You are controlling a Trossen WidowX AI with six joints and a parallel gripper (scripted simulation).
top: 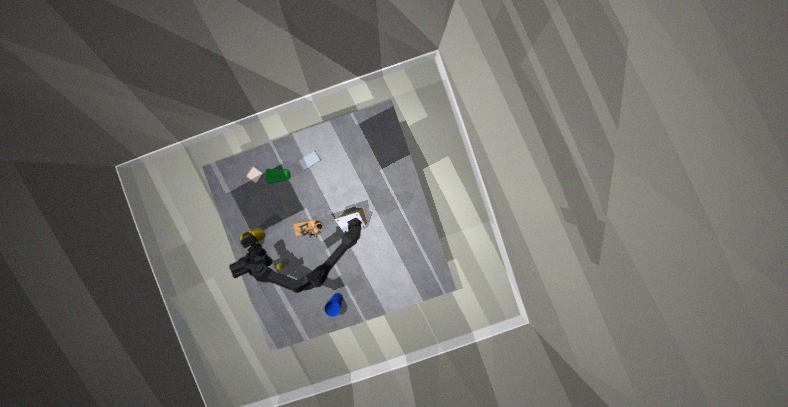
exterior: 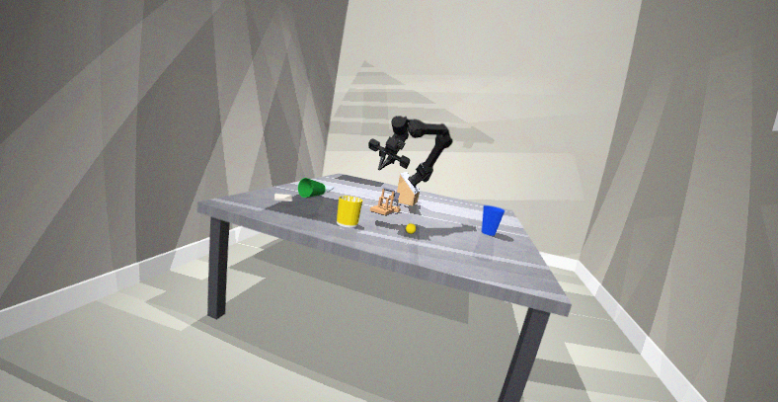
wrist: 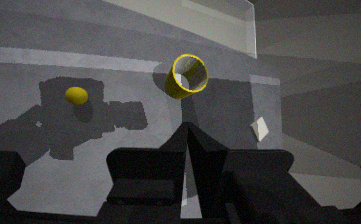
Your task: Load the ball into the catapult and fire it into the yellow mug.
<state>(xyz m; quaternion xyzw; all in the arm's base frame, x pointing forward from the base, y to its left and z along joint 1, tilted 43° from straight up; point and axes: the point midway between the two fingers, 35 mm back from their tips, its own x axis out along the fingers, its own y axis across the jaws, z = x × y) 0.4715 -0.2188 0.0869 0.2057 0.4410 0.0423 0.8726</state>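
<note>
My gripper (exterior: 379, 167) (wrist: 186, 125) is shut, its fingertips meeting with nothing between them. It hangs high above the table; part of it overlaps the mug in the top view. The yellow mug (top: 258, 234) (exterior: 349, 211) (wrist: 169, 86) stands upright, its open rim ahead of my fingertips in the wrist view. The yellow ball (top: 280, 266) (exterior: 411, 228) (wrist: 76, 95) lies on the table, apart from the mug and the catapult, in the arm's shadow. The small wooden catapult (top: 299, 228) (exterior: 383, 210) stands between the mug and the arm's base. It is outside the wrist view.
A blue cup (top: 333, 307) (exterior: 492, 220) stands upright on the ball's far side from the mug. A green cup (top: 276, 175) (exterior: 310, 188) lies on its side near a white block (top: 254, 174) (exterior: 282, 197) (wrist: 260, 129) and a pale flat piece (top: 311, 159). A wooden wedge (exterior: 407, 193) stands at the arm's base.
</note>
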